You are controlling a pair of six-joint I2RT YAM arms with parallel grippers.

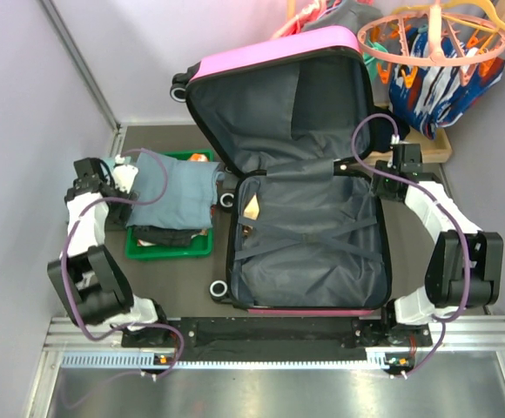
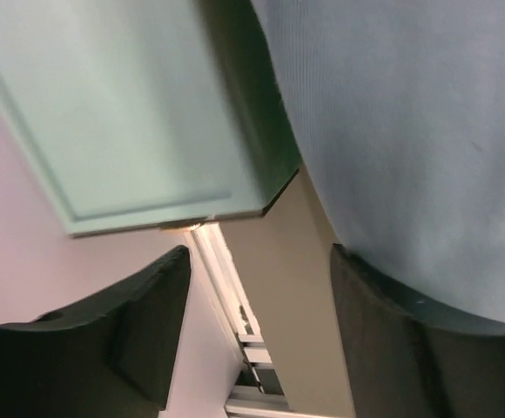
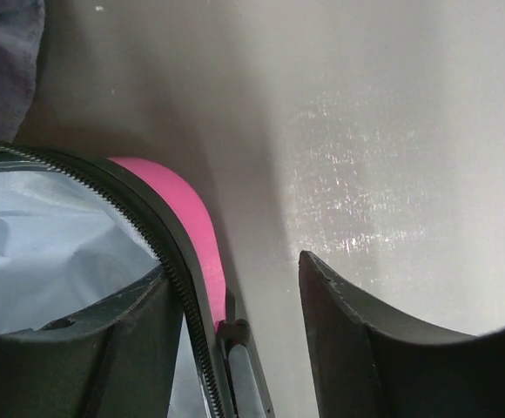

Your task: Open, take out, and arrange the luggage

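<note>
The luggage [image 1: 309, 252] lies open in the middle of the table [image 1: 191, 296]. Its lower half is flat with the grey lining up, and its lid stands tilted back behind it.

The right arm is bent at the elbow on the right. Its forearm reaches back and inward, putting the right gripper [image 1: 381, 178] at the luggage's right edge, by the hinge. In the wrist view its fingers [image 3: 366, 348] are spread and clamp nothing. The pink rim [image 3: 196, 235] and zipper pass just inside the left one.

The left arm folds near its base, with the forearm going back. The left gripper [image 1: 122, 174] points at the blue-grey cloth [image 1: 174, 192] piled on the green tray [image 1: 170, 254]. Its fingers [image 2: 148, 322] are apart and grasp nothing. The cloth hangs over the right one.
</note>
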